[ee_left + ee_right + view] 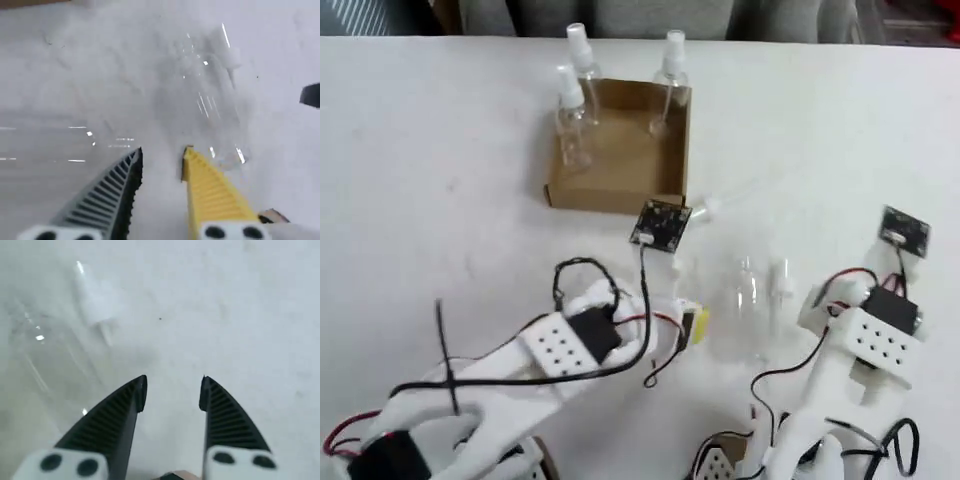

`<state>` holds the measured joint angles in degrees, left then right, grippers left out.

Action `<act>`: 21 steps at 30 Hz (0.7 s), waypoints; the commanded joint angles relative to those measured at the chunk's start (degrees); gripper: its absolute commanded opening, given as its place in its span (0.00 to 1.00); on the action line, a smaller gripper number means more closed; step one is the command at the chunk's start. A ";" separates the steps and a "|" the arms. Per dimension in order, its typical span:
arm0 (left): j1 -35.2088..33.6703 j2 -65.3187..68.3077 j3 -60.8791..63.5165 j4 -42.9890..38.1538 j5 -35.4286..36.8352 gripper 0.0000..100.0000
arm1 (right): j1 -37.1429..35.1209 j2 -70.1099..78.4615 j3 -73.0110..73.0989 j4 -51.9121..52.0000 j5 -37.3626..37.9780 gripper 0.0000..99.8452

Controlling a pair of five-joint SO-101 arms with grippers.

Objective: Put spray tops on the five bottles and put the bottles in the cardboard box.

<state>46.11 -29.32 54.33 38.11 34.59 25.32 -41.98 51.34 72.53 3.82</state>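
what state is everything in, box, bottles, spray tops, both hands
cardboard box, open-topped, on the table
three bottles, upright at the box, spray tops on
clear bottle, outside the box, no top seen on it
loose spray top, lying beside the box
second spray top, beside the clear bottle, seated or loose cannot tell
left hand, open, empty
right hand, open, empty

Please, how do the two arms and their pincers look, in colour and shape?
The left arm and the right arm are white plastic with rows of small holes, and black and red cables loop over them. The left pincer has one grey ribbed finger and one yellow one. The right pincer has two black ribbed fingers.
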 commanded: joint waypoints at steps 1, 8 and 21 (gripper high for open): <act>-1.80 -10.51 5.98 0.35 -5.45 0.01 | -3.91 -0.92 -4.57 1.71 0.70 0.14; -1.98 -16.13 10.81 -1.58 -5.71 0.02 | -6.99 0.66 -12.40 1.36 0.26 0.14; -16.31 -16.57 13.80 0.00 -17.41 0.02 | -26.15 37.41 -38.15 3.65 10.55 0.14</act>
<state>34.59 -43.74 67.08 38.02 26.95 2.90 -9.45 19.16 73.85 7.96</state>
